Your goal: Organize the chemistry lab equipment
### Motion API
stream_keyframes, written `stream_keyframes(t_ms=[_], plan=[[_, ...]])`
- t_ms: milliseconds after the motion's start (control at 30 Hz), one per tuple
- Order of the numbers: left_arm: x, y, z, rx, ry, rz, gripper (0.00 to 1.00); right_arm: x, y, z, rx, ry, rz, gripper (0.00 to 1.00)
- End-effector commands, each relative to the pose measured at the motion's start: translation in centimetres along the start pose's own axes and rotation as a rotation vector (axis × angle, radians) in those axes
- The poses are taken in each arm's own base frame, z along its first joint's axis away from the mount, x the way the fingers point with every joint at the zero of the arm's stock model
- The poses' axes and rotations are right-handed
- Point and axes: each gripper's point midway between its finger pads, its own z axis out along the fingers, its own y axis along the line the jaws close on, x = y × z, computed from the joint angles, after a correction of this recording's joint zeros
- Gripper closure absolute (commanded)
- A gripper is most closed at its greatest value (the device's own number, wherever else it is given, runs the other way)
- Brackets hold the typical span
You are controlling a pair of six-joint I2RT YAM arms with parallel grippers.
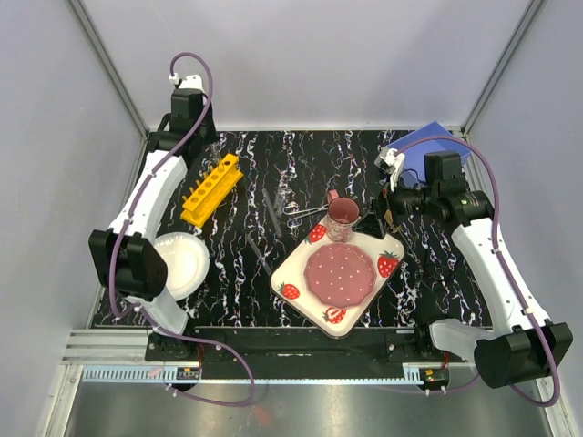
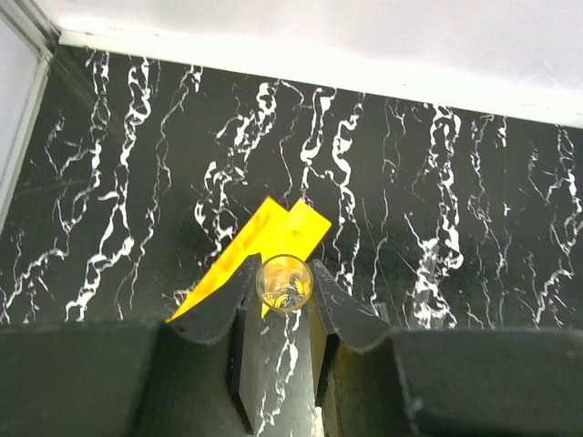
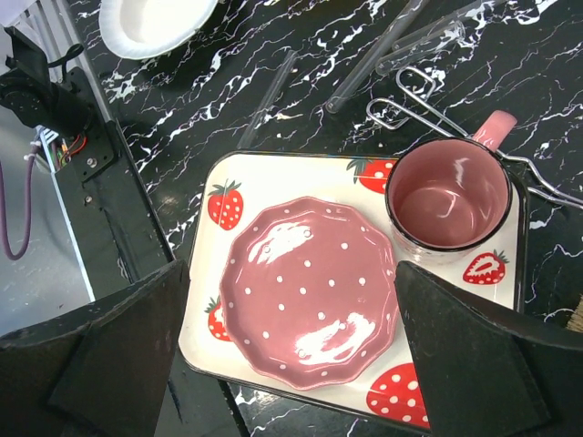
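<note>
Overhead and wrist views of a black, white-veined desk.

**Left hand**: closed to a narrow gap on one upright thin clear tube, gripped just below its open rim. It is held over the yellow rack, which lies at the far left of the desk with its row of round holes facing up. From the wrist view only one end of the rack shows beneath the fingers. Whether the tube's lower end sits in a hole cannot be told, because the fingers hide it.

**Right hand**: spread fully wide and gripping nothing, poised over the strawberry-print tray.

**Containers.** The tray holds two things:
- a pink dotted plate at its centre
- a pink mug in its far corner, upright, its bare pink inside visible to the bottom and its handle reaching past the tray's edge

A round white plate rests at the near left, partly under the left arm.

**Loose equipment.**
- Metal loop-handled scissors lie flat on the desk just beyond the mug, one leg running beside its handle.
- Further clear tubes lie flat between rack and tray (two close to the scissors, one nearer the tray's far edge).
- A brownish sliver at the right border of the right wrist view may be the wooden clamp.
</note>
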Motion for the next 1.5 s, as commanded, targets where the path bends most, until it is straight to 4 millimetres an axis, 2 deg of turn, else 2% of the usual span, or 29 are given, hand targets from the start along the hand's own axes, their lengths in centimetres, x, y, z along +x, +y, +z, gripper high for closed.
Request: stream_keyframes(t_ms=[0,33,200,533,1000,1467], plan=[[-5.2,0.2,1.2,-0.029,-0.165,0.019,0.87,-1.2,-0.1,-0.4,-0.010,-0.056,-0.032,0.00],[-5.7,-0.1,1.4,-0.023,-0.180,0.019,0.87,-1.2,-0.1,-0.4,-0.013,-0.058,-0.028,0.00],[-5.3,-0.7,3.9,-0.006,-0.165,0.025,0.87,-1.0,-0.6,-0.2,-0.012,-0.059,-0.004,0.00],[-4.4,-1.4,5.9,0.018,-0.148,0.029,0.87,-0.8,-1.1,-0.2,-0.012,-0.060,0.027,0.00],[-2.0,-1.1,7.2,0.015,-0.109,0.051,0.86,-0.7,-1.3,-0.3,-0.013,-0.065,0.044,0.00],[-0.4,-1.1,7.3,0.028,-0.085,0.042,0.86,-0.8,-1.3,-0.5,-0.012,-0.073,0.046,0.00]])
